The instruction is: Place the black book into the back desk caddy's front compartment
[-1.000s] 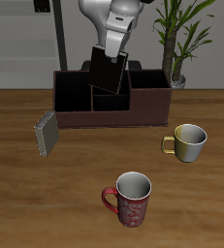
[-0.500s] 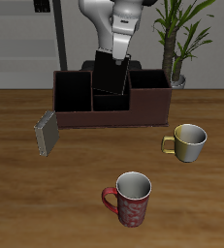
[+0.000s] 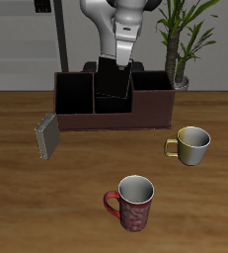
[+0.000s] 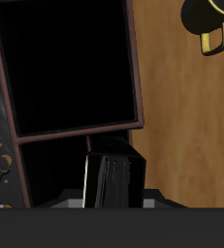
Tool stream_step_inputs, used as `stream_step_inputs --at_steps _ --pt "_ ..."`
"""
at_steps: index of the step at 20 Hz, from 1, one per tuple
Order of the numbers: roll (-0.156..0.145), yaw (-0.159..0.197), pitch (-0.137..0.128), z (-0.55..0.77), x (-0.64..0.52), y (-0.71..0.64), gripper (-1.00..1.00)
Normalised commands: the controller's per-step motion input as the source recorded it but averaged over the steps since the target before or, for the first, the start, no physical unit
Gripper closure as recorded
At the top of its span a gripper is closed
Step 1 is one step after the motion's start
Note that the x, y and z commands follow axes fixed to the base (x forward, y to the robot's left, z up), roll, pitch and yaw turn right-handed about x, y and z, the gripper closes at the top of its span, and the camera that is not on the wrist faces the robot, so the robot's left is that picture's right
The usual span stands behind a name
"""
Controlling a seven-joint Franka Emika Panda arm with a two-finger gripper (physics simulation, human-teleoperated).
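The tool (image 3: 116,65), clamped on the black book (image 3: 113,79), hangs it upright at upper centre of the exterior frame, over the back desk caddy (image 3: 150,105), apparently so its thin edge can enter the narrow front compartment (image 4: 112,180).

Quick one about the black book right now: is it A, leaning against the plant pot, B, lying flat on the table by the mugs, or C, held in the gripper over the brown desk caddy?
C: the gripper holds the black book above the desk caddy, well away from the mugs.
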Motion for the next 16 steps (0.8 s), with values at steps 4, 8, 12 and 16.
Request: stream_step_inputs --at_steps 4,8,12,16 --pt "0.014 0.022 0.009 -0.08 -0.11 0.04 1.0" --pt "-0.023 0.008 0.011 -0.06 -0.05 -0.11 1.0" --pt "-0.022 0.002 0.011 -0.08 -0.04 -0.14 1.0" --pt "-0.014 0.022 0.01 -0.06 -0.06 -0.12 1.0"
